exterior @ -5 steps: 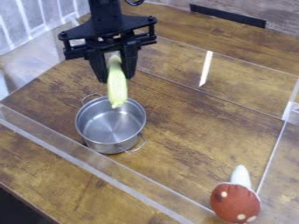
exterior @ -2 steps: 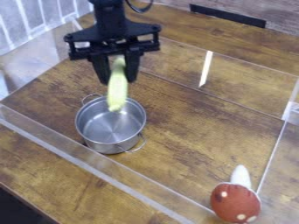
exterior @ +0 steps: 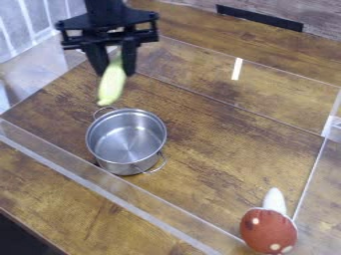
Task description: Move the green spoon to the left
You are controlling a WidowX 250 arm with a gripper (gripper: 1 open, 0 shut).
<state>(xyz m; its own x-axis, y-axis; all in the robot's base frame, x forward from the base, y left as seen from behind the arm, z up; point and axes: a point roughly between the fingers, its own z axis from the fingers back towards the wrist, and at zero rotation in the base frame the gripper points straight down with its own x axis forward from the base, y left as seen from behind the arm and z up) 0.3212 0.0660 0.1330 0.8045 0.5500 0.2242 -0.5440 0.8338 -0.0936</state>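
Observation:
The green spoon [exterior: 111, 85] hangs by its pale yellow-green handle from my gripper [exterior: 114, 60], which is shut on its upper end. The spoon dangles in the air above the wooden table, up and to the left of the steel pot [exterior: 127, 140]. Its metal bowl is hidden from me. The black gripper body fills the upper left of the camera view, pointing down.
A red-brown mushroom toy [exterior: 268, 227] with a white stem lies at the front right. Clear plastic walls [exterior: 234, 70] border the wooden table [exterior: 226, 139]. A grille stands at the far left edge.
My gripper has carried the spoon to the left, from over the pot to a spot beyond the pot's left rim. The spoon has rolled a little in the grip.

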